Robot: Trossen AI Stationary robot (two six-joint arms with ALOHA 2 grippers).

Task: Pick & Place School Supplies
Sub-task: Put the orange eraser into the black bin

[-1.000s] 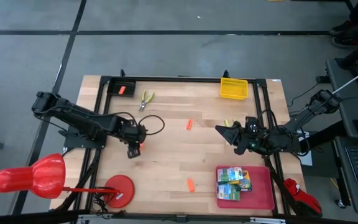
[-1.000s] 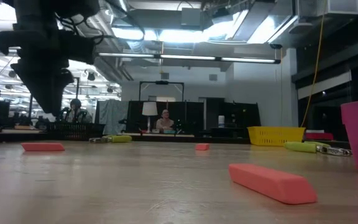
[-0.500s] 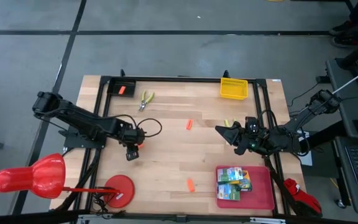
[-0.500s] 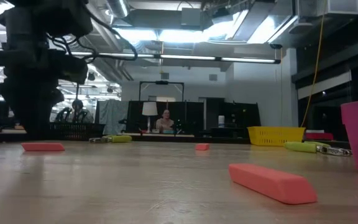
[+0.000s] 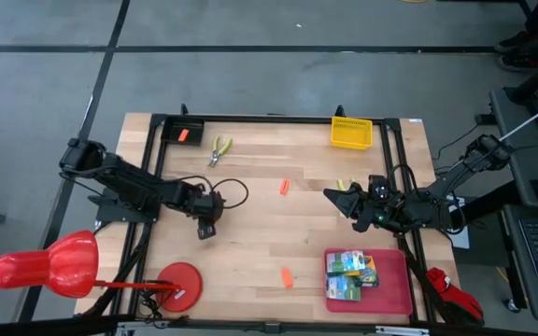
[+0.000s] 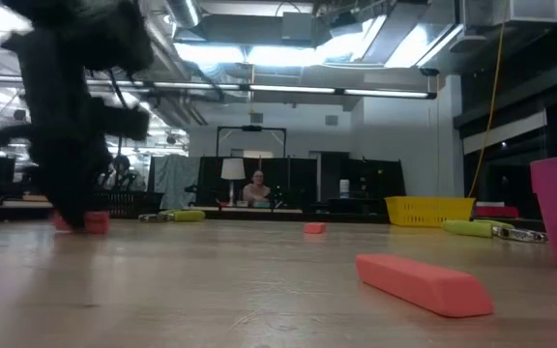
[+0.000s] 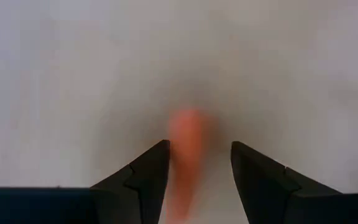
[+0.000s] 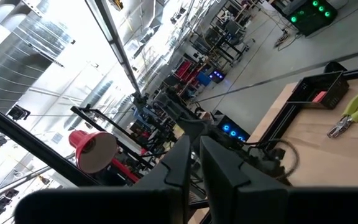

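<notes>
My left gripper (image 5: pixel 205 227) is down at the table's left-middle, open, its fingers standing on either side of a small orange stub (image 7: pixel 185 134); in the low view the stub (image 6: pixel 95 222) shows at the arm's foot. More orange stubs lie at the middle (image 5: pixel 285 186), near the front (image 5: pixel 287 277) and on a black box (image 5: pixel 183 135). Yellow-handled tools lie far left (image 5: pixel 219 147) and beside the right gripper (image 5: pixel 344 184). Crayon boxes (image 5: pixel 351 273) lie flat in the red tray (image 5: pixel 395 291). My right gripper (image 5: pixel 330 194) waits shut above the table's right side. My left gripper (image 7: pixel 199 146) comes at the orange stub from above, pointing down, one finger (image 7: pixel 148 168) on each long side of it. The stub lies flat on the table. Whether a finger touches it I cannot tell.
A yellow mesh basket (image 5: pixel 351 132) stands at the far edge, right of centre. A black frame (image 5: pixel 278 119) runs along the table's far and side edges. Red lamp-like objects (image 5: pixel 45 264) sit off the near left corner. Bare wood lies between the arms.
My left gripper has come down from above the table onto the orange stub. The right arm has kept still.
</notes>
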